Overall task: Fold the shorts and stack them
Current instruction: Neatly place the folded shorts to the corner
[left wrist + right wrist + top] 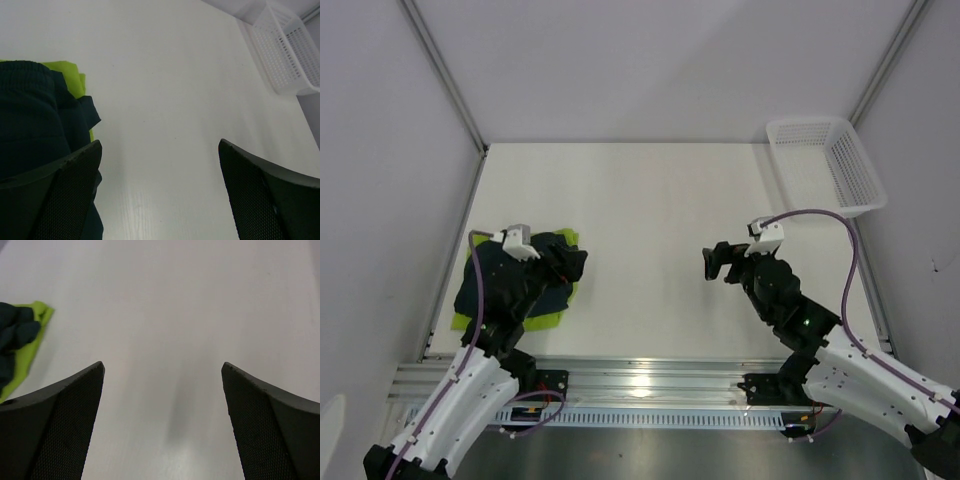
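Note:
The dark navy-teal shorts point(495, 282) lie folded on top of the lime green shorts point(558, 318) at the table's left front. The green pair shows only as a rim around the dark pair. My left gripper point(572, 263) is open and empty, high above the right edge of the stack. In the left wrist view the dark shorts point(30, 120) and a green strip point(70, 80) lie at the left. My right gripper point(715, 262) is open and empty over bare table at mid right. The right wrist view shows the green edge point(27, 335) at far left.
A white mesh basket point(825, 162) stands at the table's back right corner; it also shows in the left wrist view point(287, 50). Grey walls close the table point(650, 220) on three sides. An aluminium rail point(640, 385) runs along the near edge.

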`<state>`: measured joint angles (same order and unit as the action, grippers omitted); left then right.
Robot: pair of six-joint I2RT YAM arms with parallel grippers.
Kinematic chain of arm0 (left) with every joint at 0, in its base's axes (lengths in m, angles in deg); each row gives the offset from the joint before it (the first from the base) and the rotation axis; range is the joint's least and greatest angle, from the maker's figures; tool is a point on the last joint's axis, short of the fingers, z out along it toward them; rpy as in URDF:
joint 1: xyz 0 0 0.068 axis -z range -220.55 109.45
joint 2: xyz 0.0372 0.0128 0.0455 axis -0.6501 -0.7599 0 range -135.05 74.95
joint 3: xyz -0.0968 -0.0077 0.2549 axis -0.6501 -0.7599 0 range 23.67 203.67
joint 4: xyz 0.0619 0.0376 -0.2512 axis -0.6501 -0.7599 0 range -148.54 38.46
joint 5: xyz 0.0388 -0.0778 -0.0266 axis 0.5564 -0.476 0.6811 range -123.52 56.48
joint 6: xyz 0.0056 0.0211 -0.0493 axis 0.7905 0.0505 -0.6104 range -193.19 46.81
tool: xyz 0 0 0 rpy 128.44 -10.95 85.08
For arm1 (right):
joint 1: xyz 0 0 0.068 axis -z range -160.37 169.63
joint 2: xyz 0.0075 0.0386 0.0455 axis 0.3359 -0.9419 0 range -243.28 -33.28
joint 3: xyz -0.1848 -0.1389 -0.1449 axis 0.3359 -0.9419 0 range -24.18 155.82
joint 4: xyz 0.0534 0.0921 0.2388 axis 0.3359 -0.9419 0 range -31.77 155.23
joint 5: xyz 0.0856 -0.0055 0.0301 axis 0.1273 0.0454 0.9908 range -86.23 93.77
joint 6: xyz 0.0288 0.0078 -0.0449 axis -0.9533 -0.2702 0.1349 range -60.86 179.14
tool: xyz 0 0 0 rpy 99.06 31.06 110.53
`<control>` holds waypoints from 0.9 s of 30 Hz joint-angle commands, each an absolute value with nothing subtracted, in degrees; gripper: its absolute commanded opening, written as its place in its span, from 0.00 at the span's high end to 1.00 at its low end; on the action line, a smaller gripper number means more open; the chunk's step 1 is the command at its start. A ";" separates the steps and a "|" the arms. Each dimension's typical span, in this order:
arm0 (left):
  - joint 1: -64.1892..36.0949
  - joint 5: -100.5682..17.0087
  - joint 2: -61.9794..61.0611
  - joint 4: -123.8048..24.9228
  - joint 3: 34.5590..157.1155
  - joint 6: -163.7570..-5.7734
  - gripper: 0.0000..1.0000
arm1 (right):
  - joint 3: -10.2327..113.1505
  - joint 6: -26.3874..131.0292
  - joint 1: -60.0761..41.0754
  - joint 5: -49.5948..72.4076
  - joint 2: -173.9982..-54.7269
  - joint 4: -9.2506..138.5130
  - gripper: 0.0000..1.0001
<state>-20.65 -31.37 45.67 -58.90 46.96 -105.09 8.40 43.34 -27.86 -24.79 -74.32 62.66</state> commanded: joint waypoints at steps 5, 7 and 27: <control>-18.93 -23.07 57.96 -56.81 38.18 -99.64 0.01 | -0.96 42.35 -27.75 -40.08 -69.15 67.07 0.01; -18.93 -23.32 59.30 -58.23 38.26 -98.86 0.01 | -3.16 40.95 -27.75 -40.27 -69.14 67.77 0.01; -18.93 -22.88 58.33 -56.03 36.32 -99.64 0.01 | -7.39 37.34 -26.87 -45.19 -66.24 66.46 0.00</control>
<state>-19.33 -22.71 56.88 -58.13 36.71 -101.09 -7.20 39.08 -27.11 -42.56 -66.69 64.47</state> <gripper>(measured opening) 0.991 0.993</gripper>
